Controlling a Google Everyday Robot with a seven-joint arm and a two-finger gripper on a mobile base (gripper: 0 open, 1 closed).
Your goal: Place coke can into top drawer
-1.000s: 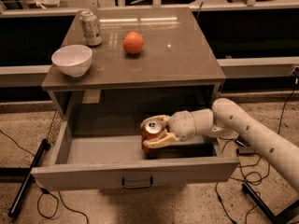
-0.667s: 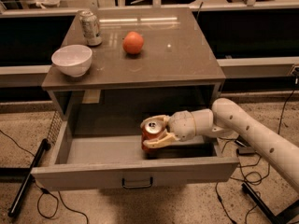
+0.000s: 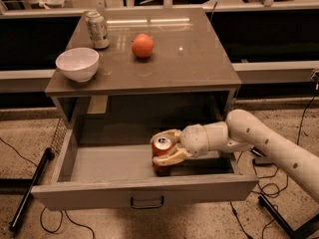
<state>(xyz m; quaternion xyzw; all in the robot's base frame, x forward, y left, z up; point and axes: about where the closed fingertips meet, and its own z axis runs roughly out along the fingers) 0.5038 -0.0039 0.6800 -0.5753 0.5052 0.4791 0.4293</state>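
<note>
The coke can, red with a silver top, stands upright inside the open top drawer, right of its middle. My gripper reaches in from the right and is shut on the can, one cream finger on each side. The can's base looks to be resting on or just above the drawer floor. The drawer is pulled far out, its front panel with a small dark handle facing me.
On the table top stand a silver-and-green can, an orange and a white bowl. My white arm crosses the drawer's right side. Cables and a dark stand leg lie on the floor.
</note>
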